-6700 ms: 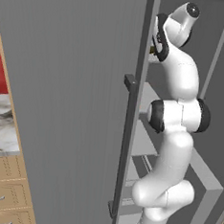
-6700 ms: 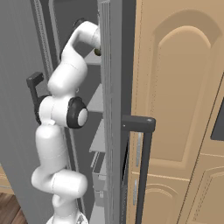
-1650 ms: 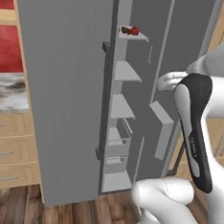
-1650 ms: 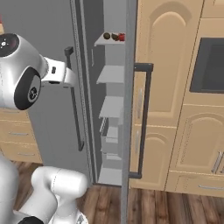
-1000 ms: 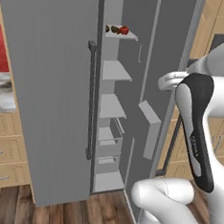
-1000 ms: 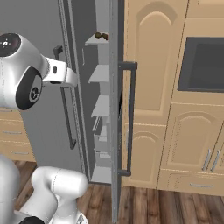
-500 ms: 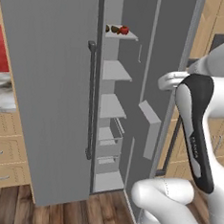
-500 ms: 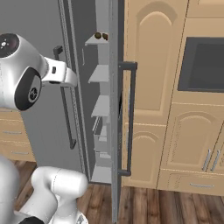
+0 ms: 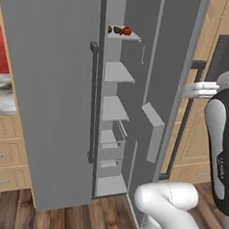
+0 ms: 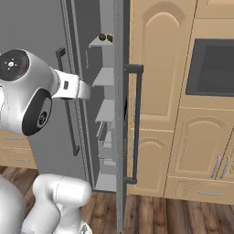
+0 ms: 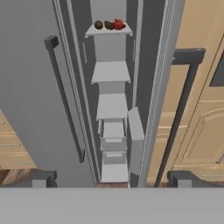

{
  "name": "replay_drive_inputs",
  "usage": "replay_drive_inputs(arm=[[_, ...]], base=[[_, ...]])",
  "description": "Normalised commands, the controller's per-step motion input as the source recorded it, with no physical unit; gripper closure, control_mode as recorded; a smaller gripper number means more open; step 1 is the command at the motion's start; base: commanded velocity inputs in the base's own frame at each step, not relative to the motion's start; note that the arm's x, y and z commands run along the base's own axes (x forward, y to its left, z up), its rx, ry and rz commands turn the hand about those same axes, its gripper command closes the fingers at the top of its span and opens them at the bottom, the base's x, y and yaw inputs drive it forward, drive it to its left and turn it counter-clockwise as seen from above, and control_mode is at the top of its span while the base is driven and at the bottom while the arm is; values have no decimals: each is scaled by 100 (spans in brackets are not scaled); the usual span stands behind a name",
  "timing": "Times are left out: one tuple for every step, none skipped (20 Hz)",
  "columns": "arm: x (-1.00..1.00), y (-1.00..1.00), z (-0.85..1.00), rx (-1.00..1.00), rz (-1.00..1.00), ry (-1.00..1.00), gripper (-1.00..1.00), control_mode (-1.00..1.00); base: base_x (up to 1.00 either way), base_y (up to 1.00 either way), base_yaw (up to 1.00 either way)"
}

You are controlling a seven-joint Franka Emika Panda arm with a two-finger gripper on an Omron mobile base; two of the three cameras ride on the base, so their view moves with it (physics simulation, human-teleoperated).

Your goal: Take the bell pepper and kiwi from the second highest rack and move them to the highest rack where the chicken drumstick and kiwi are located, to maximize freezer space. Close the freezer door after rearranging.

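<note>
The red bell pepper lies on the highest rack, also seen as the bell pepper. Left of it on that rack sit a brown kiwi and another small dark piece. I cannot single out the chicken drumstick among them. The second highest rack is bare. The freezer door stands open, edge-on to me, its bar handle on the outer side. My gripper is open and holds nothing. It is well back from the shelves, facing the gap.
The other grey fridge door with its handle is left of the opening. A door bin juts from the open door's inner face. Lower shelves and drawers sit below. Wooden cabinets and an oven stand to the right.
Since the oldest frames the arm has come out of the freezer and the base has backed away. Over the last second only the arm has visibly moved.
</note>
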Motion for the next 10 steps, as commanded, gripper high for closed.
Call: replay_drive_inputs(arm=[[0, -49, 0, 4, 0, 0, -100, -100], [0, -46, 0, 2, 0, 0, -100, -100], [0, -49, 0, 2, 1, 0, -100, -100], [0, -50, 0, 2, 1, 0, -100, -100], [0, -50, 0, 1, 1, 0, -100, -100], [0, -51, 0, 1, 1, 0, -100, -100], [0, -51, 0, 2, 1, 0, -100, -100], [0, -52, -1, 1, 2, 3, -100, -100], [2, -51, -6, 2, 3, 3, 100, -100], [6, -51, -12, 1, 3, 4, 100, -100]], base=[[0, 0, 0], [0, 0, 0], [0, 0, 0], [0, 0, 0], [0, 0, 0], [0, 0, 0], [0, 0, 0], [0, 0, 0], [0, 0, 0], [0, 0, 0]])
